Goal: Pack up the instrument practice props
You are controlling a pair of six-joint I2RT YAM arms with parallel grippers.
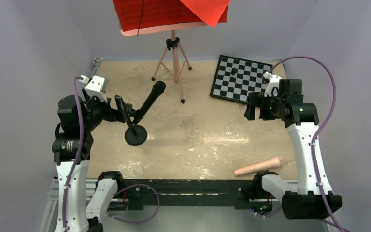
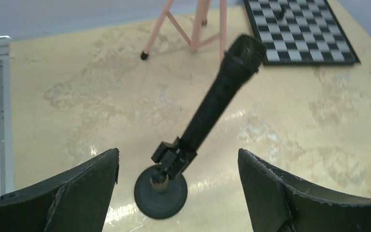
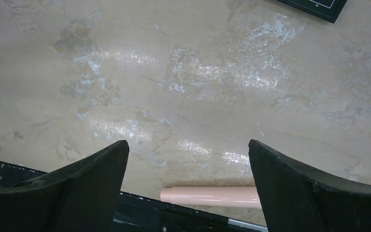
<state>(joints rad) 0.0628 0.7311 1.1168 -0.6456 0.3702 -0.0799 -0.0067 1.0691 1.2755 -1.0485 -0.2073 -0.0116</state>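
The pink tripod music stand [image 1: 174,60] stands at the back of the table. Its tray [image 1: 140,32] holds red sheet-music pages [image 1: 169,12], one sheet folded over at the right. The black microphone [image 1: 152,98] [image 2: 222,94] leans up and to the right in the clip of the small round-base mic stand [image 1: 135,137] [image 2: 160,192]. My left gripper [image 1: 125,110] [image 2: 178,154] is open just left of the clip, apart from it. My right gripper [image 1: 251,107] [image 3: 188,145] is open and empty over bare table.
A black-and-white chessboard [image 1: 241,77] [image 2: 302,29] lies at the back right with a small dark piece on it. A pink microphone [image 1: 260,166] [image 3: 207,195] lies near the front right edge by the black rail [image 1: 193,186]. Grey walls enclose the table.
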